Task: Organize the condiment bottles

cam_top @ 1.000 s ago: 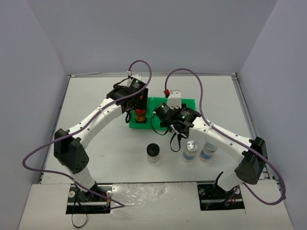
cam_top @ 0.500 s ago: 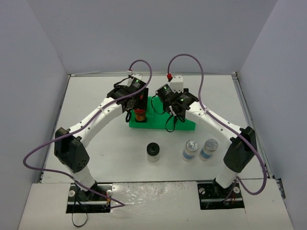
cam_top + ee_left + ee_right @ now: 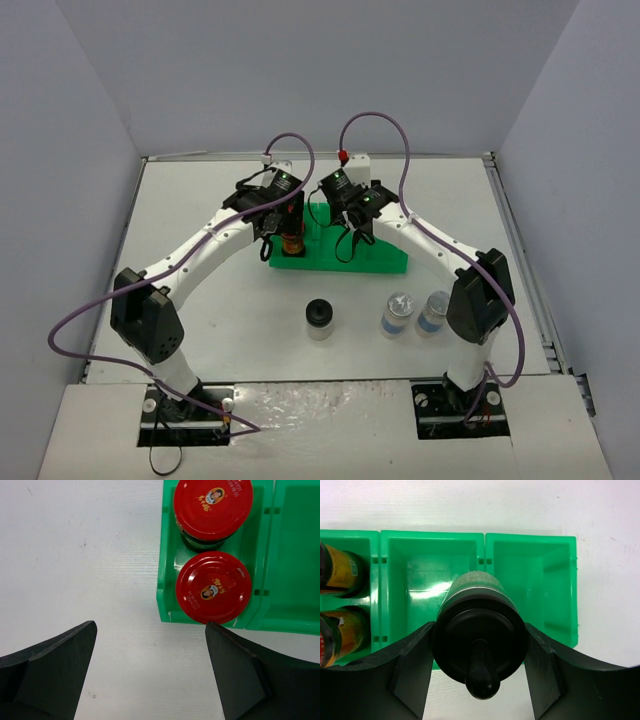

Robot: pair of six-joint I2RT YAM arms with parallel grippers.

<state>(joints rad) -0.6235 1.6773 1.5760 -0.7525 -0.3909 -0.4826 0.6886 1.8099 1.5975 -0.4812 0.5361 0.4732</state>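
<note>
- Two grippers work over the far half of the table [image 3: 240,320]. Both are at the green tray [image 3: 525,575] — a bin of three compartments side by side.
- Right gripper [image 3: 479,640]: jaws closed on a black-capped jar [image 3: 476,592], with one finger against each side near the cap. The cap faces the wrist camera and the pale body points away, toward the tray.
- The held jar is over the divider between the middle and right compartments. Whether its base touches the floor cannot be told.
- Left gripper [image 3: 150,626]: jaws spread wide, holding nothing and touching nothing. It hovers over bare table at the tray's left corner, with one fingertip just off the tray's edge.
- Near red-capped jar [image 3: 213,587] and far red-capped jar [image 3: 213,502]: both upright in the left compartment, one behind the other. The caps look separate in the wrist view, but contact cannot be confirmed.
- Room: the middle and right compartments show bare green floor, and a dividing wall runs beneath the held jar.
- Obstruction: in the top view the two wrists sit close together above the tray, with only a narrow gap between them.
- Second black-capped jar [image 3: 319,318]: upright on the table, well apart from the tray, toward the arm bases.
- Silver-capped jars [image 3: 397,312]: two, blue-labelled, just beside each other to the right of that jar — near the right arm's elbow.
</note>
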